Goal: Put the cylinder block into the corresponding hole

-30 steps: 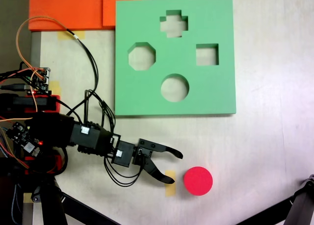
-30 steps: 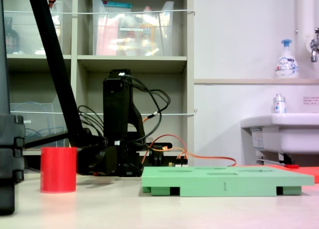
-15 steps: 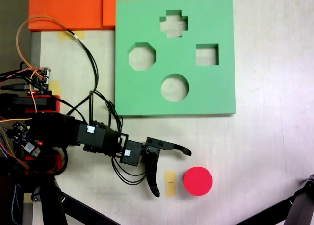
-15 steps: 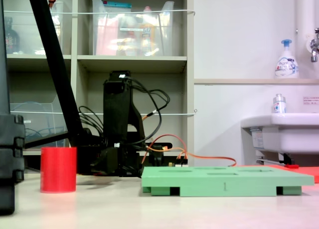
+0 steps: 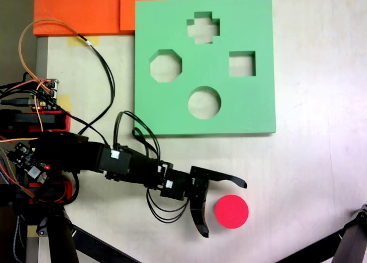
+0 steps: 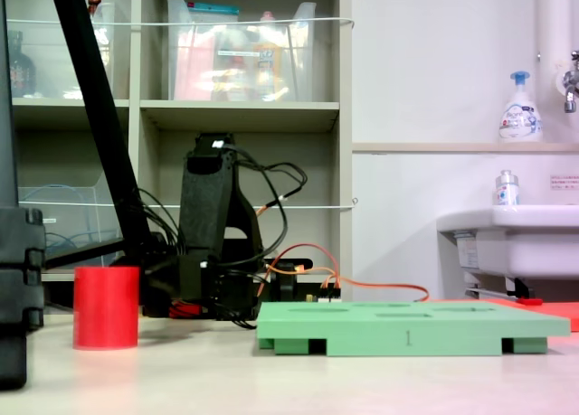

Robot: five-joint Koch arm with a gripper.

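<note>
Reach is what has changed: over the last second we have stretched the arm out across the table until our gripper (image 5: 225,210), fingers spread wide apart, sits just beside the cylinder block (image 5: 231,211), with one finger past its upper edge. The block stands upright on the table, well apart from the round hole (image 5: 204,102) in the green board (image 5: 252,108). We judge the grasp comes next, once the jaws straddle the block.

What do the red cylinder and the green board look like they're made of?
The cylinder looks like foam: matte, uniformly bright red, no glare on its flat face or on its side in the low fixed view. The board also looks like foam: matte pale green, thick, with cleanly cut holes such as the round one. Neither can be confirmed by sight alone.
</note>
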